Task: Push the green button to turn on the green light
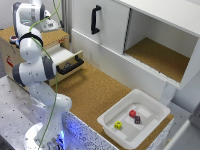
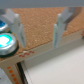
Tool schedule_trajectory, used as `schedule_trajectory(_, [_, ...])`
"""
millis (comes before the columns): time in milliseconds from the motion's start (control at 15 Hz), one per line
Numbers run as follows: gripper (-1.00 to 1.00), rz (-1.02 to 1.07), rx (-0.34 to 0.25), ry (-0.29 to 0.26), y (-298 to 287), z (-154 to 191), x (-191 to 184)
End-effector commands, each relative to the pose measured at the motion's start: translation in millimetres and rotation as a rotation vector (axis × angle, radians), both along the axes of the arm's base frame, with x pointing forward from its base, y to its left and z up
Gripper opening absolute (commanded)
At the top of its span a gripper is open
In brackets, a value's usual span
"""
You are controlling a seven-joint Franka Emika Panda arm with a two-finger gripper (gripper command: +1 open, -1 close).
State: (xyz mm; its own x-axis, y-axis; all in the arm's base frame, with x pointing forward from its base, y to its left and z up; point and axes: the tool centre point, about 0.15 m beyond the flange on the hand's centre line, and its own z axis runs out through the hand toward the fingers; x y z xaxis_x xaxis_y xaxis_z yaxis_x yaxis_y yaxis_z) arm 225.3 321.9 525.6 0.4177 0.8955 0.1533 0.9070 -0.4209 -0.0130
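In the wrist view a round green button [image 2: 5, 41] glows green-cyan on top of a wooden box [image 2: 35, 17] with a cork top. A second round bluish button [image 2: 4, 23] sits just beside it. My gripper [image 2: 38, 32] is open and empty above the box top, and one finger [image 2: 17, 27] stands right beside the green button without covering it. In the exterior view the gripper [image 1: 48, 23] hovers over the wooden box [image 1: 10, 42] at the exterior view's upper left. A round button shows there.
Below the box top an open drawer [image 1: 64, 56] with a black handle [image 1: 70, 65] juts out. A white cabinet with a black handle [image 1: 95, 20] and an open compartment [image 1: 160, 55] stands behind. A white bin [image 1: 150, 102] holds red [image 1: 132, 113], yellow [image 1: 118, 125] and dark cubes.
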Motion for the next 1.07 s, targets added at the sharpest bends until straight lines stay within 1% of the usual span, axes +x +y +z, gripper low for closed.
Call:
schedule_trajectory(0, [1.00, -0.130, 0.131, 0.003, -69, -19, 2])
schedule_trajectory(200, [1.00, -0.256, 0.158, 0.015, -110, -34, 2])
schedule_trajectory(267, [1.00, -0.290, 0.157, 0.028, -122, -38, 2])
schedule_trajectory(400, [1.00, -0.343, 0.157, 0.035, -141, -44, 3])
schedule_trajectory(1000, [1.00, -0.343, 0.157, 0.035, -141, -44, 3])
